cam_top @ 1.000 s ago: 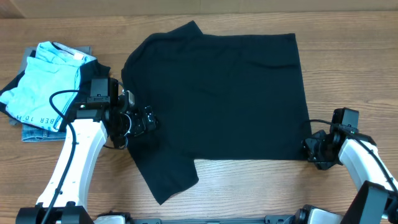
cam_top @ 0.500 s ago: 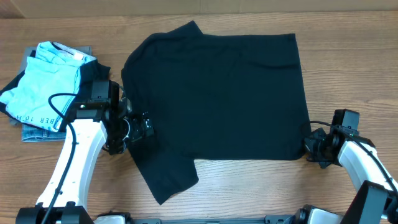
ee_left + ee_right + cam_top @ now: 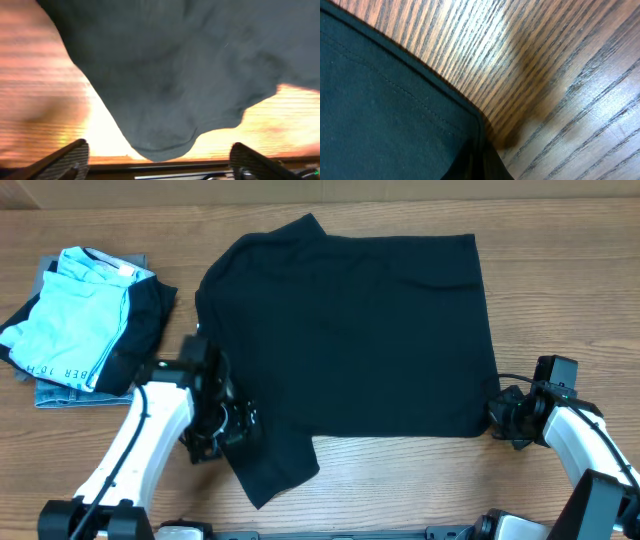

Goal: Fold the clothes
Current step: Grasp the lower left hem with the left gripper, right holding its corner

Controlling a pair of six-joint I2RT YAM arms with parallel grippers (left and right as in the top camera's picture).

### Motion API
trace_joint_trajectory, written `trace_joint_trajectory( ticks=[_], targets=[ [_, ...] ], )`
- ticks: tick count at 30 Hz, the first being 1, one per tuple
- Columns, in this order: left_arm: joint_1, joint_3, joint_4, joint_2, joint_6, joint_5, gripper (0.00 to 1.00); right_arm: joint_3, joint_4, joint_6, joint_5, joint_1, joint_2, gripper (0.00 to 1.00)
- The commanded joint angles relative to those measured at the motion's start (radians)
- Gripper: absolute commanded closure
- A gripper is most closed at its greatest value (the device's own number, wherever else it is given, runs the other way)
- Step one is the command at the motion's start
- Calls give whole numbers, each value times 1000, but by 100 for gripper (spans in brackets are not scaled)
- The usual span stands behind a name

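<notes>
The black T-shirt (image 3: 350, 330) lies spread flat on the wooden table, with one sleeve (image 3: 265, 460) pointing to the front left. My left gripper (image 3: 235, 425) is over that sleeve's base. In the left wrist view its jaws (image 3: 162, 161) are wide open, with the sleeve's rounded end (image 3: 165, 100) between and ahead of them. My right gripper (image 3: 503, 418) is at the shirt's front right corner. In the right wrist view its dark fingers (image 3: 487, 162) are closed together on the hemmed corner (image 3: 395, 100).
A pile of folded clothes sits at the far left: a light blue garment with dark lettering (image 3: 75, 315) on top, a dark piece (image 3: 150, 320) beside it and a grey-blue denim-like piece (image 3: 60, 392) beneath. The table's front edge (image 3: 160, 165) runs just in front of the sleeve.
My left arm has moved from the shirt's left edge toward the front, down to the near sleeve. The right arm and the shirt have stayed put.
</notes>
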Motion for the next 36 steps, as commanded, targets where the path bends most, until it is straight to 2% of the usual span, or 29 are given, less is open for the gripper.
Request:
trace_joint_trajectory(
  ticks=[1, 7, 9, 13, 21, 31, 36],
  targets=[
    [-47, -60, 2, -12, -75, 16, 16, -27, -1, -5, -10, 1, 20, 96],
    [-116, -98, 0, -12, -74, 23, 32, -27, -1, -5, -15, 1, 20, 96],
    [-133, -105, 0, -12, -74, 23, 34, -27, -2, -5, -18, 1, 20, 96],
    [-177, -133, 2, -12, -90, 22, 36, -27, -1, -5, -18, 1, 20, 95],
    [-198, -260, 89, -12, -208, 22, 37, -27, -1, -5, -18, 1, 20, 95],
    [-198, -298, 198, -12, -223, 17, 32, -27, -2, -5, -18, 1, 20, 95],
    [-198, -350, 241, -12, -261, 14, 34, -27, -5, -5, -17, 1, 20, 94]
  ],
)
